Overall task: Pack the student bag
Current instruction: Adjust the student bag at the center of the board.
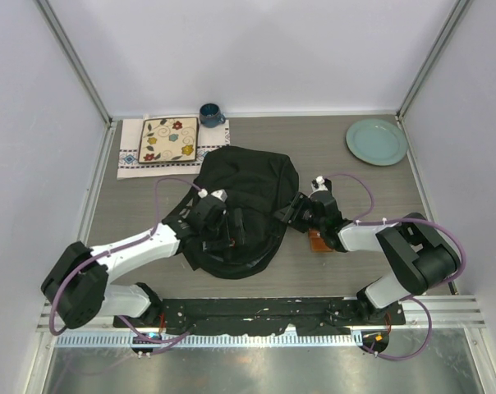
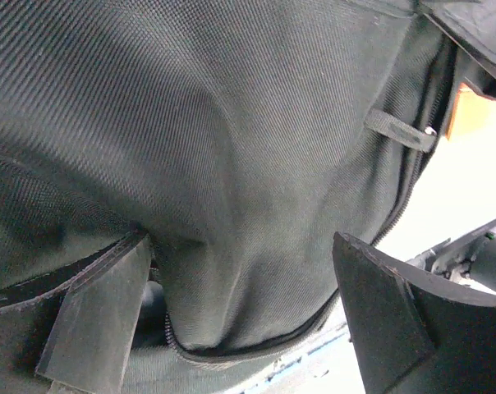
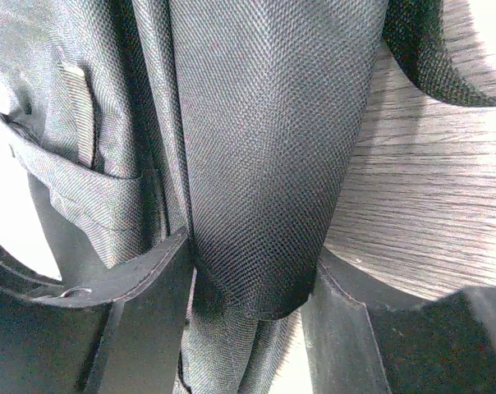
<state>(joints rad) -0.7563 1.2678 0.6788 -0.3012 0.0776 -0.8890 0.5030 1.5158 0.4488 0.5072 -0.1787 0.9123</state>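
Observation:
The student bag (image 1: 248,197), a large black fabric backpack, lies in the middle of the table with its straps spread to both sides. My left gripper (image 1: 211,209) hangs over the bag's left part. In the left wrist view it (image 2: 241,246) stands open with a bulge of bag fabric (image 2: 231,164) between its fingers, and a zipper line (image 2: 231,355) curves below. My right gripper (image 1: 297,215) is at the bag's right edge. In the right wrist view it (image 3: 252,263) is part open around a fold of bag fabric that fills the gap between both fingers.
A teal plate (image 1: 376,141) sits at the back right. A blue mug (image 1: 210,114) and a flowered square board (image 1: 168,139) on a white cloth (image 1: 131,154) are at the back left. An orange-brown flat thing (image 1: 318,241) lies under my right wrist.

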